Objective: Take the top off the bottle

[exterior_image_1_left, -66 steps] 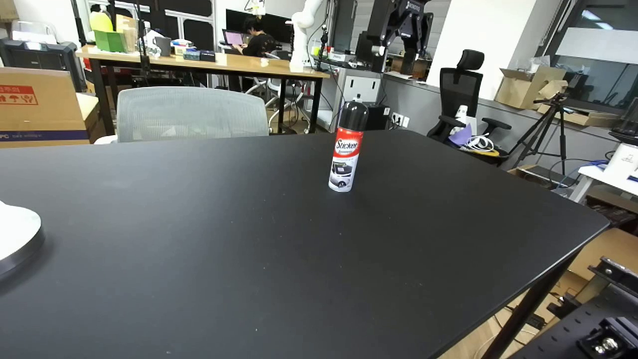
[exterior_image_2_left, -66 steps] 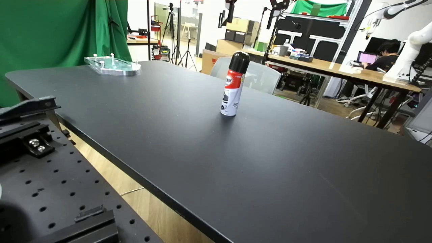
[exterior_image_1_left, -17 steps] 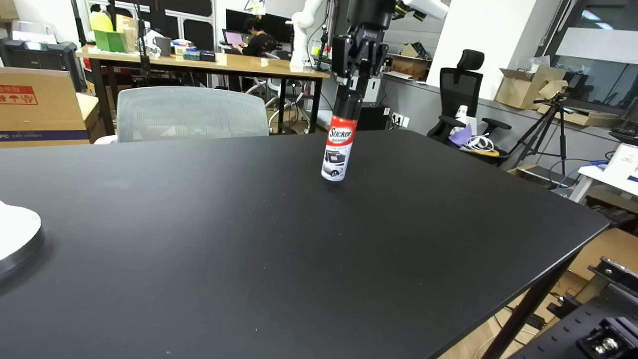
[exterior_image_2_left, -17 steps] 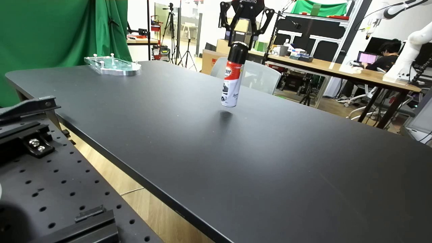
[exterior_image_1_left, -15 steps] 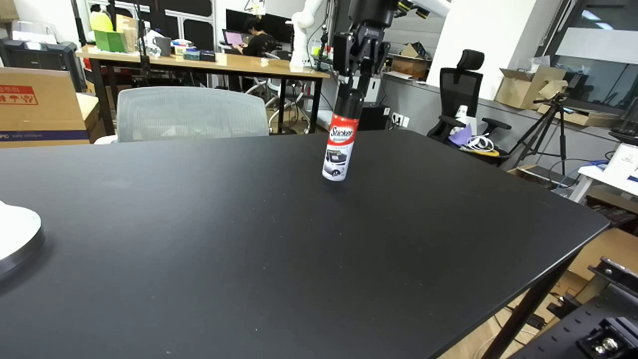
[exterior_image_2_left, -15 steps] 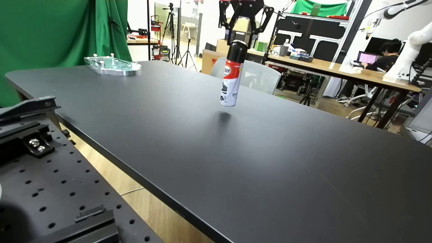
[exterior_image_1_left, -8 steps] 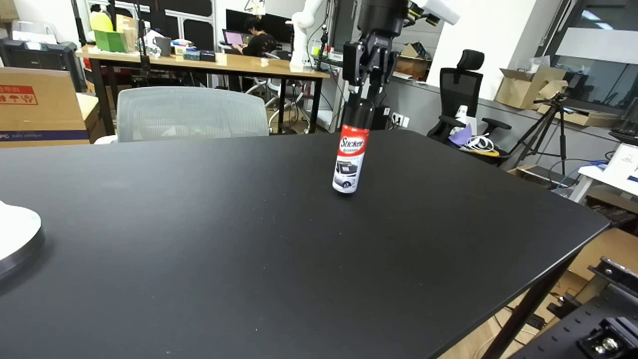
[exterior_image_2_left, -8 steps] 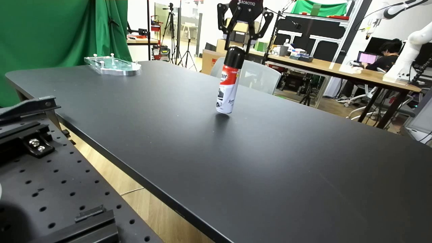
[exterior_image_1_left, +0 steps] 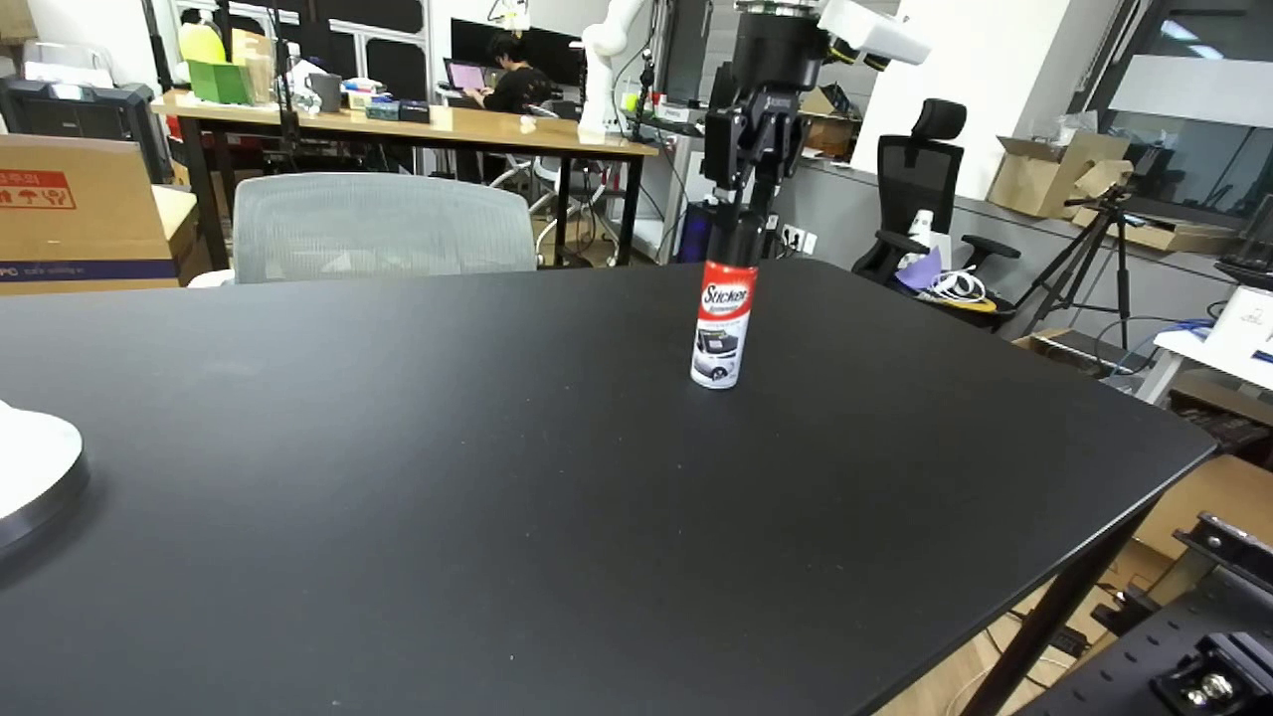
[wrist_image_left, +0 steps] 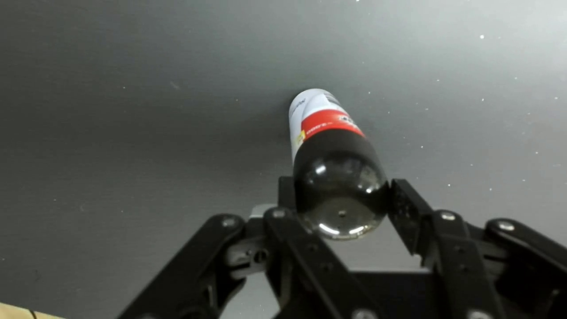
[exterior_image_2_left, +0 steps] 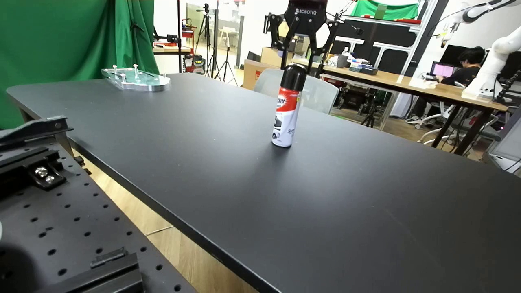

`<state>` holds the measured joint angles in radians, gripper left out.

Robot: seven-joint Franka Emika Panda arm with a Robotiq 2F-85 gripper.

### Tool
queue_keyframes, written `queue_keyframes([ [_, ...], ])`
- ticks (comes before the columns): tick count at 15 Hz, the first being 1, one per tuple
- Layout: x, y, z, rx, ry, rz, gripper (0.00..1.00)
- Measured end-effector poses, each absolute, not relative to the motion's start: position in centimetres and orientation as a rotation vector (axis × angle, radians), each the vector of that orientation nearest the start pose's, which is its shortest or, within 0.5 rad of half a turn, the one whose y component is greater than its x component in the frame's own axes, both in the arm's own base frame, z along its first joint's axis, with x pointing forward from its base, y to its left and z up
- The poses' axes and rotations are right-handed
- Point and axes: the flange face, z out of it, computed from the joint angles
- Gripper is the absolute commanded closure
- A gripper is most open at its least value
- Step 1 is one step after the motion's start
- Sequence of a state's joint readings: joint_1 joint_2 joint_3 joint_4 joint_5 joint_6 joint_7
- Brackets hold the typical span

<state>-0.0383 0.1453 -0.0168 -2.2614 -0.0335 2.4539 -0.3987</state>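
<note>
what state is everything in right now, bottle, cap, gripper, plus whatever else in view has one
Bottle, upright or nearly so, base seemingly on the table.
Cap, on the bottle, not yet off.
Gripper, closed on the cap.
Laptop, open, screen lit.
Cardboard box at upper right in an exterior view, flaps open.
Tripod by that box, legs spread.

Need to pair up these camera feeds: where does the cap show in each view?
In an exterior view: cap, a little right of centre, upper half.
In an exterior view: cap, a little right of centre, upper half.
In the wrist view: cap, right of centre and slightly below it.
Shared landmark: the red band, meeting the cap's lower rim in all three.
</note>
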Motion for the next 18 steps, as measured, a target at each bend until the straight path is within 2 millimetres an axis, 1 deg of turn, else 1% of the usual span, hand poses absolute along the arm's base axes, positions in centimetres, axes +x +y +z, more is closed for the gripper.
queue_keyframes([
  [5,53.7,-3.0,30.0,-3.031,-0.585,-0.093,0.69],
  [9,53.4,-2.5,29.8,-2.922,-0.628,-0.085,0.69],
  [13,53.5,-2.3,29.9,-2.94,-0.688,-0.075,0.69],
  [18,53.8,-1.3,30.0,-3.041,-0.794,-0.092,0.69],
])
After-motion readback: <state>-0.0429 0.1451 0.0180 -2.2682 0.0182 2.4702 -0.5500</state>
